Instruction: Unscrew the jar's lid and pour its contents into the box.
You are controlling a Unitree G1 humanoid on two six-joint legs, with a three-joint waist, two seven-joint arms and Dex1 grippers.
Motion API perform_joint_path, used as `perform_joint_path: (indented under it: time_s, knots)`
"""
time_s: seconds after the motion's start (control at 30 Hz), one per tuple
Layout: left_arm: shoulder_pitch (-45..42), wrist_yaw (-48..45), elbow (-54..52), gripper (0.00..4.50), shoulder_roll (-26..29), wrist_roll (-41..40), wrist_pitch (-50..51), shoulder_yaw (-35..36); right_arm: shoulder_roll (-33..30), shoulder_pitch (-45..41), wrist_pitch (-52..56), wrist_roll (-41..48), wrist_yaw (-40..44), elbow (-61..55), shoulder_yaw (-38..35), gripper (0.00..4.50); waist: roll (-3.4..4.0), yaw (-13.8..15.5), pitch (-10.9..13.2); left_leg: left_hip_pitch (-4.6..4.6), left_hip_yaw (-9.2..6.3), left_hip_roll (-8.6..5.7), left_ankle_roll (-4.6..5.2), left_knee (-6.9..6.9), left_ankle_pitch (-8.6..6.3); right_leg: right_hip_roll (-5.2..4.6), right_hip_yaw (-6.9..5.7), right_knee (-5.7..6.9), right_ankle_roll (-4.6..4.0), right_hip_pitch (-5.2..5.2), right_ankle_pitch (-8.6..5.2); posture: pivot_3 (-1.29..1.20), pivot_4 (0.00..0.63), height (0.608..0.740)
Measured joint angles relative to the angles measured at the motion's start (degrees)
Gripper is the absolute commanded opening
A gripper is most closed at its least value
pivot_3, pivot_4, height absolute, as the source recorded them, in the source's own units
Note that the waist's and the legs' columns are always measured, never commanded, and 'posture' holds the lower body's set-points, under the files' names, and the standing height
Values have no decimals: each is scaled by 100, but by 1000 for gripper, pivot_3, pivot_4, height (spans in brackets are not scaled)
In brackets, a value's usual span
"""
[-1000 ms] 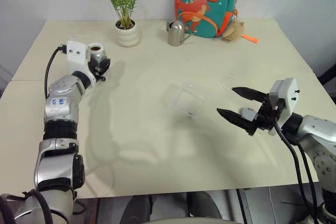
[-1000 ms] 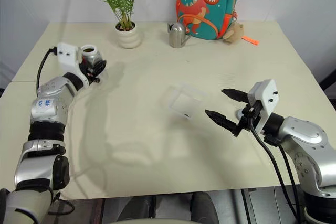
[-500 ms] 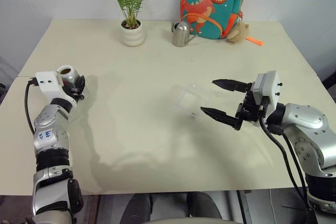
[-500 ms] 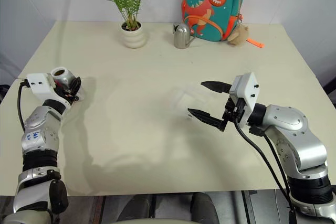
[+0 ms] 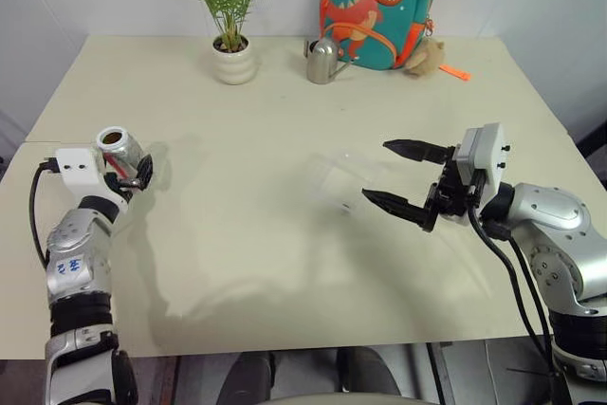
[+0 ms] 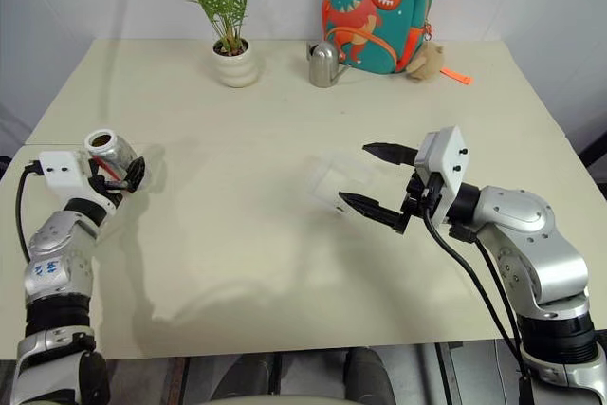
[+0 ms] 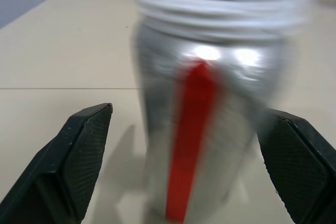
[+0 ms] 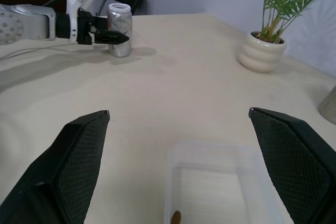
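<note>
We judge the task nearly finished: the small silver cylindrical jar (image 7: pixel 210 108) with its red streak stands upright and lidless on the cream table (image 5: pixel 285 263) near its left edge, its mouth open; the shallow transparent plastic box (image 8: pixel 210 192) sits mid-table with a small brownish bit (image 8: pixel 176 216) on its floor, so the pouring looks done; we cannot find the lid, so only drawing the arms away, and perhaps recapping, seems left. Our left gripper (image 5: pixel 140 175) stands wide, its black fingers (image 7: pixel 79 150) on either side of the jar with gaps showing, not clamping it; our right gripper (image 5: pixel 403 179) is spread wide too and holds nothing, hovering just beside the box on its right, well apart from the jar.
</note>
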Motion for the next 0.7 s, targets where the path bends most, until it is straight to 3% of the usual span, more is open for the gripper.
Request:
perform_joint_path:
  time_s: [0.27, 0.53, 0.63, 0.7]
  knots:
    - [1638, -593, -1045, 4472, 886, 348, 69, 99, -153, 275, 56, 226, 266, -24, -166, 4500, 8, -34, 4, -1, 3, 7, 25, -7, -24, 0, 2, -25, -7, 3, 1, 0, 150, 740]
    - [2041, -1686, -1921, 4472, 1400, 366, -656, 52, -315, 332, -173, -10, 572, 261, -168, 4500, 16, 39, 5, 15, 20, 16, 17, -44, -26, 0, 6, -40, -23, 2, 9, 0, 150, 740]
    - [1901, -2332, -1986, 4472, 1443, 208, -1057, -182, -329, 339, -296, -39, 672, 438, -279, 4500, 24, 56, 9, 28, 35, 17, 16, -63, -24, -1, 7, -44, -24, 4, 8, 0, 150, 740]
    - [1741, -3021, -2064, 4472, 1548, -85, -1089, -449, -662, 397, -263, -39, 930, 552, -298, 4500, 28, 57, 12, 28, 41, 19, 17, -64, -25, 0, 5, -44, -25, 3, 8, 0, 150, 740]
